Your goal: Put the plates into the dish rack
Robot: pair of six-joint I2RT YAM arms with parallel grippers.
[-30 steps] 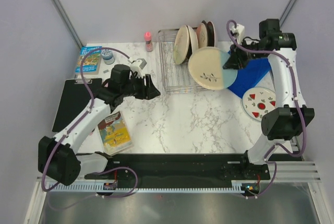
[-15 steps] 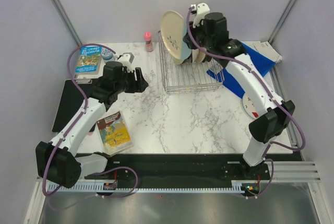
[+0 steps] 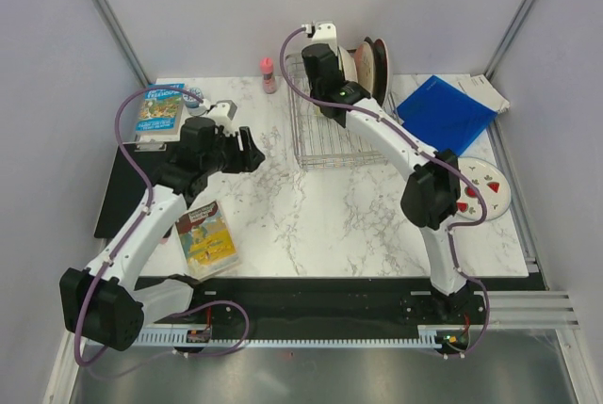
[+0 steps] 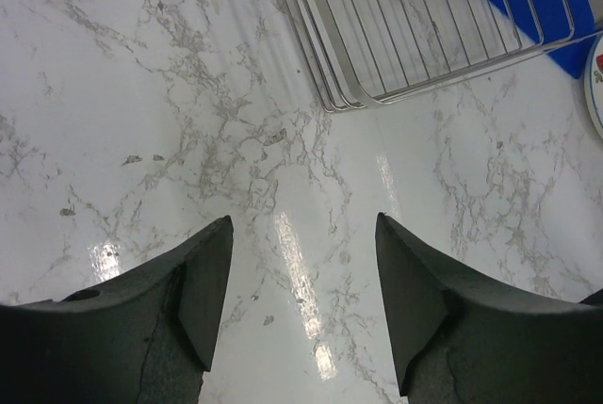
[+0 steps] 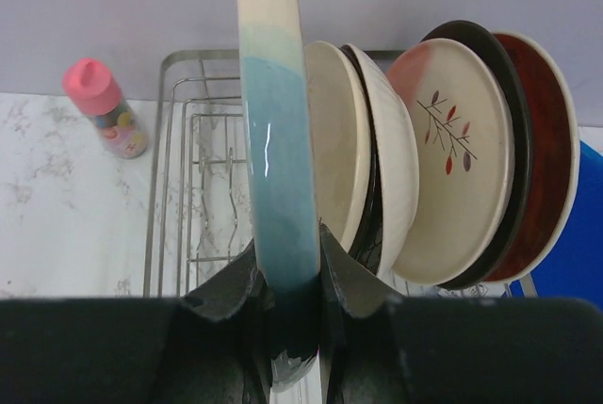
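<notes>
In the right wrist view, my right gripper (image 5: 287, 253) is shut on the lower rim of a cream-and-light-blue plate (image 5: 273, 140). It holds the plate upright and edge-on over the left part of the dish rack (image 5: 179, 150). Just right of it, several plates stand in the rack: a plain cream one (image 5: 334, 140), a twig-motif one (image 5: 452, 159), a black one (image 5: 520, 131) and a dark red one (image 5: 551, 140). From above, the right gripper (image 3: 323, 70) is over the rack (image 3: 330, 131). A white plate with red shapes (image 3: 482, 185) lies on the table. My left gripper (image 3: 250, 150) is open and empty over bare marble (image 4: 301, 300).
A pink-capped bottle (image 3: 268, 72) stands left of the rack. A blue folder (image 3: 445, 112) lies right of it. Two books (image 3: 158, 107) (image 3: 207, 236) and a black board (image 3: 127, 187) lie on the left. The rack's near corner (image 4: 377, 65) is ahead of the left gripper.
The right arm swung the plate from the right side over to the rack and turned it upright, edge-on. The left gripper drew back slightly to the left.
</notes>
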